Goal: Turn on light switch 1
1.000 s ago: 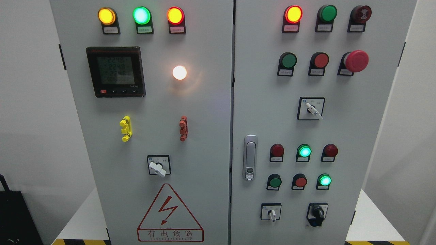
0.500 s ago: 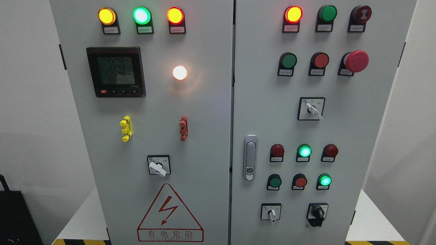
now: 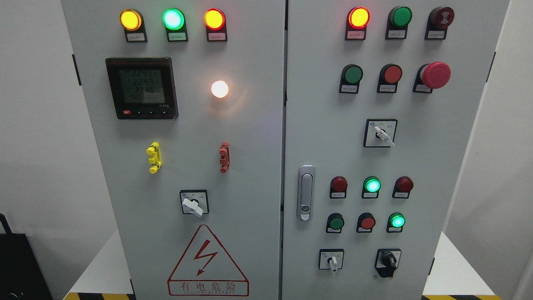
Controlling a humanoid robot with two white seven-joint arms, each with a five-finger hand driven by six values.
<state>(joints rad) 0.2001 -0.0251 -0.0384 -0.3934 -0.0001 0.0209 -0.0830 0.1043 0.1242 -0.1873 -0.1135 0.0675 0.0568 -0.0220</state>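
A grey electrical cabinet with two doors fills the head view. The left door (image 3: 250,166) carries three lit lamps along the top, a digital meter (image 3: 141,88), a glowing white lamp (image 3: 219,88), a yellow lever (image 3: 153,157), a red lever (image 3: 224,156) and a white rotary switch (image 3: 193,206). The right door (image 3: 437,166) carries rows of red and green buttons, a red mushroom stop button (image 3: 435,74), and rotary switches (image 3: 383,134) (image 3: 332,261) (image 3: 389,260). I cannot tell which control is light switch 1. Neither of my hands is in view.
A metal door handle (image 3: 305,192) sits at the right door's left edge. A red triangle warning sign (image 3: 207,261) is low on the left door. A dark object (image 3: 16,266) stands at the lower left. Yellow-black floor tape runs along the bottom.
Only the digits on the meter have changed. Nothing else has moved.
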